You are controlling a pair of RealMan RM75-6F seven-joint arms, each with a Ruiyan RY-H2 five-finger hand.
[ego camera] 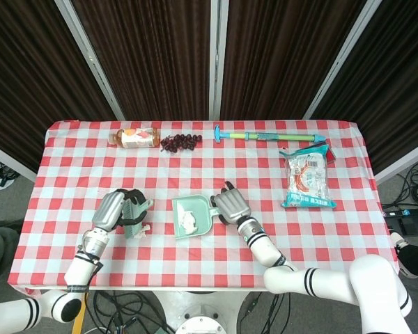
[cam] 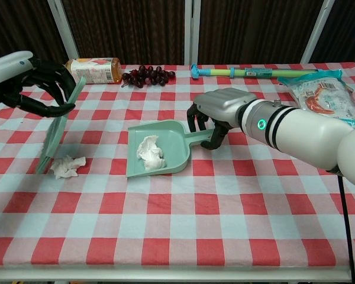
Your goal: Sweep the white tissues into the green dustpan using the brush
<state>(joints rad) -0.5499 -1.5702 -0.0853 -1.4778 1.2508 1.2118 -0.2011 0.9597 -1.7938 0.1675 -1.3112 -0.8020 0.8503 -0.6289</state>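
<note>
1. Left hand (cam: 38, 86) grips brush (cam: 58, 126), bristles beside loose tissue (cam: 68, 167).
2. Right hand (cam: 216, 112) holds dustpan (cam: 171, 155) handle; tissue inside pan.
3. Head view shows the loose tissue beside brush (ego camera: 135, 219).

Between the brush (cam: 58, 128) and the green dustpan (cam: 160, 148) the bench (cam: 183, 231) shows an open strip of checked cloth, with only 1 loose tissue (cam: 67, 167) lying just right of the brush's bristles. The whole near half of the bench is open cloth. Along the far edge stand a bottle (ego camera: 134, 136), grapes (ego camera: 180, 142) and a long toy pump (ego camera: 265, 135), with a snack bag (ego camera: 306, 177) at far right.
</note>
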